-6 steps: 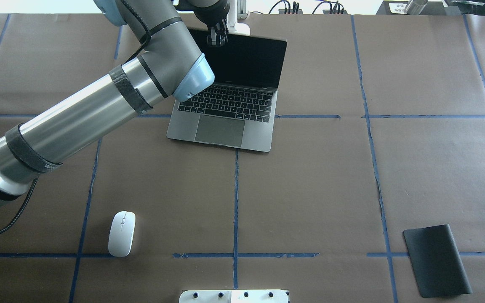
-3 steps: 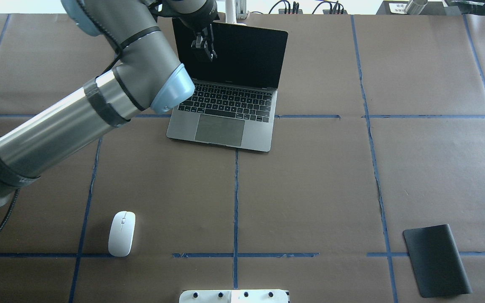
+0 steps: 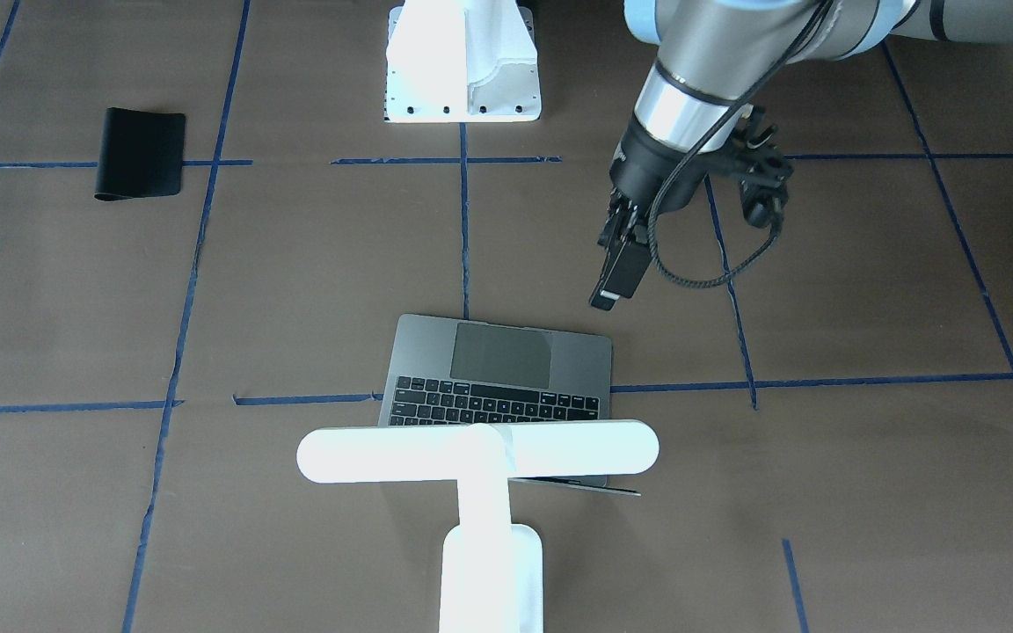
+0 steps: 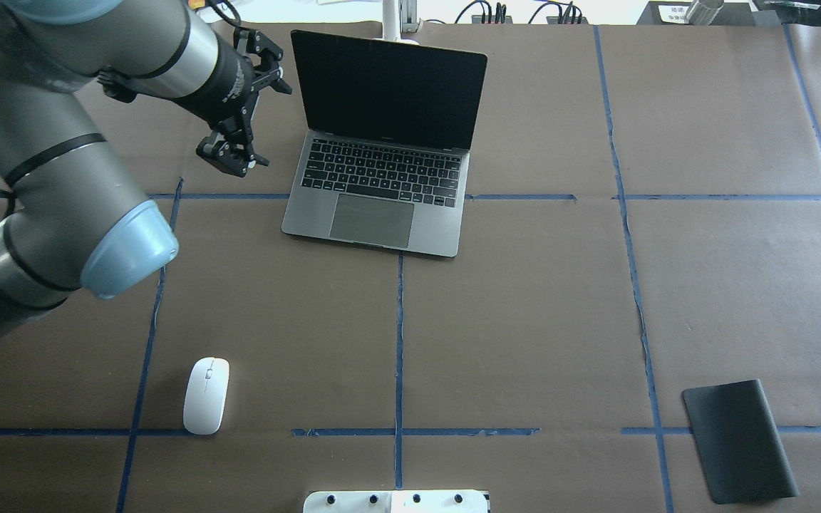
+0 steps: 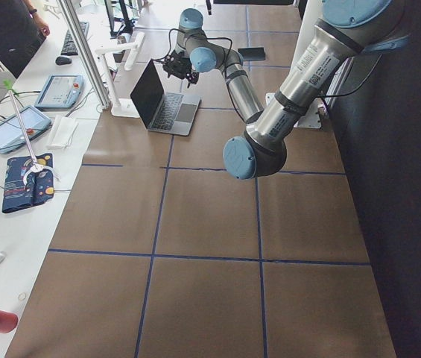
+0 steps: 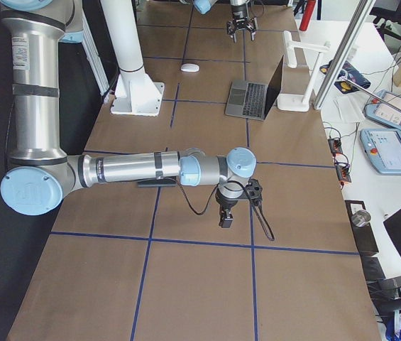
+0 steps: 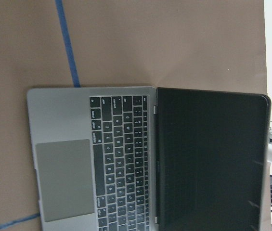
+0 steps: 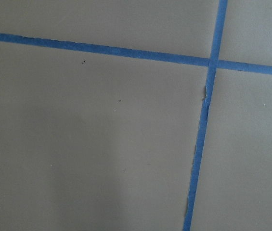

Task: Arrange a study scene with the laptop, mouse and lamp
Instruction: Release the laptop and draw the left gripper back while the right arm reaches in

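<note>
– What has moved since a second ago?

– The left gripper (image 4: 231, 158). It was up at the top edge of the laptop (image 4: 382, 214) lid, then in front of the screen. Now it hangs off the laptop's left side, level with the keyboard and clear of it.

– And its fingers?

– Spread, with nothing between them. Seen from across the table they line up edge-on, but the overhead view shows the gap.

– The laptop itself?

– It has not shifted. It stands open on the far middle of the table (image 4: 524, 320), with the screen dark and raised and the trackpad toward the robot. A blue tape line (image 4: 524, 197) runs under its base.

– Where is the lamp (image 3: 477, 453)?

– Right behind the laptop's lid, on the side away from the robot. It stands upright, and its long bar head lies parallel to the lid's top edge. I cannot tell whether the two touch.

– The mouse (image 4: 206, 395)?

– In the same spot as before, on the near left of the table, well apart from the laptop and from both grippers.

– The right gripper (image 6: 225, 222)?

– Only the side camera shows it. It hangs low over the table near the black mat (image 4: 738, 442), and I cannot tell whether its fingers are apart or together. Its wrist camera sees only brown paper and crossing tape.

– Anything else?

– A white bolt-holed block (image 4: 396, 501) sits at the near edge, in the middle.
</note>
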`<state>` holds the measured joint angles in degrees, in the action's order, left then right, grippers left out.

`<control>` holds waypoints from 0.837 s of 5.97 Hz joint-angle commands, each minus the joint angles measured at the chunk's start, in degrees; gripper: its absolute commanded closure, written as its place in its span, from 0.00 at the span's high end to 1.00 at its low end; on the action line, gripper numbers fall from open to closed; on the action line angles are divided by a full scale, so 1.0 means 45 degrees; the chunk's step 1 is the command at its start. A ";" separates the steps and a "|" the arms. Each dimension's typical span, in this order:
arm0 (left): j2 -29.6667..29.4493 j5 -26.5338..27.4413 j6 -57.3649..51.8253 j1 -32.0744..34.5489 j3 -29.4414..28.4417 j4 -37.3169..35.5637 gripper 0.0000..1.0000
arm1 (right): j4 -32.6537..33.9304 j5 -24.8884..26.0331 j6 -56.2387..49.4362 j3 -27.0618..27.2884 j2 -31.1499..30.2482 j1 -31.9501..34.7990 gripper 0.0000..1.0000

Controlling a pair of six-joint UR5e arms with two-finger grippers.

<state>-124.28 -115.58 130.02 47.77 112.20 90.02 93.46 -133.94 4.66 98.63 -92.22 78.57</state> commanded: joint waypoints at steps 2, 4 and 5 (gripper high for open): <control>0.1818 -0.0038 -0.2211 -0.0049 0.1806 -0.0161 1.00 | -0.2318 -0.0779 0.2455 0.0971 -0.0538 -0.1262 1.00; 0.1857 -0.0038 -0.2232 -0.0049 0.1825 -0.0161 1.00 | -0.5252 -0.0763 0.2345 0.1052 -0.1049 -0.3000 1.00; 0.2263 -0.0038 -0.2851 -0.0049 0.2019 -0.0161 1.00 | -0.5667 -0.0840 0.1783 0.1168 -0.1263 -0.3452 1.00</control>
<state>-115.42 -115.75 119.17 47.55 120.64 89.30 70.91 -137.45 14.47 103.46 -96.97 65.60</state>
